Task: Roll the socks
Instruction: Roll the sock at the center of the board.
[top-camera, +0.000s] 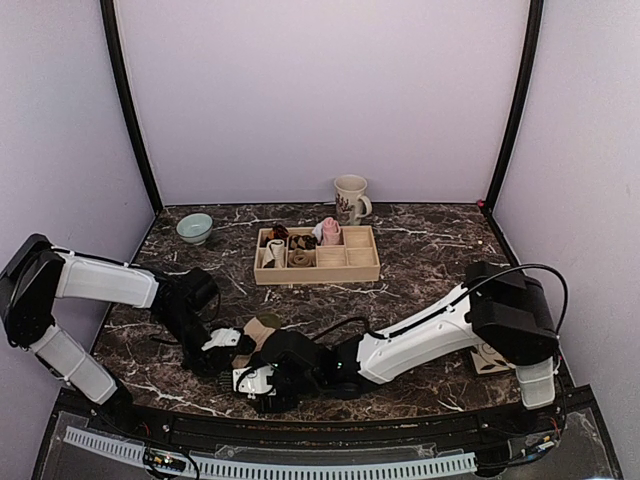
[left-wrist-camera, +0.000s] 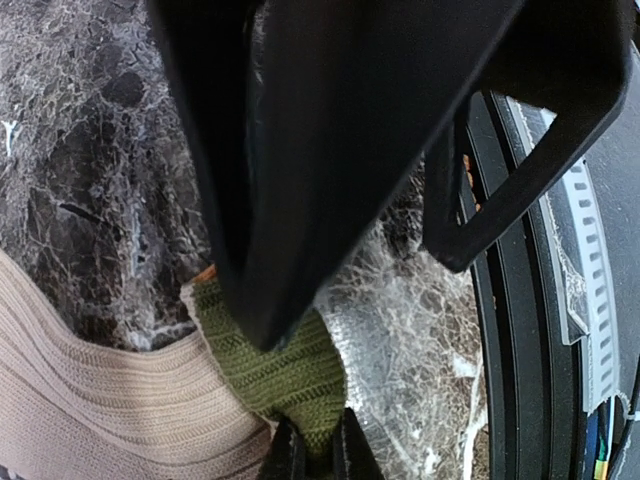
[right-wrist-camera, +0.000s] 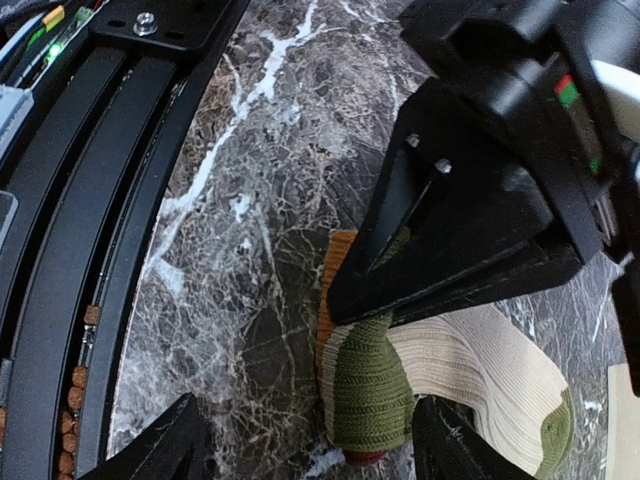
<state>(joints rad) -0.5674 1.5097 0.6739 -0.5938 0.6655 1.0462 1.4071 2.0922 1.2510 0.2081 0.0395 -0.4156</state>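
Note:
A ribbed tan sock (right-wrist-camera: 470, 365) with an olive-green end (right-wrist-camera: 370, 385) lies on the marble near the front edge. An orange knit edge (right-wrist-camera: 335, 285) shows under it. My left gripper (left-wrist-camera: 310, 455) is shut on the green end (left-wrist-camera: 285, 365), pinching the fabric between its fingertips. My right gripper (right-wrist-camera: 315, 450) is open, one finger on each side of that green end and low over the table; its dark body (left-wrist-camera: 330, 150) fills the left wrist view. From above, both grippers (top-camera: 225, 345) (top-camera: 262, 380) meet at the sock (top-camera: 262, 328).
A wooden compartment tray (top-camera: 318, 272) holding small rolled bundles stands mid-table, with a mug (top-camera: 350, 198) behind it and a pale bowl (top-camera: 194, 228) at back left. The black front rail (right-wrist-camera: 90, 200) runs close beside the sock. A tan item (top-camera: 490, 360) lies near the right arm.

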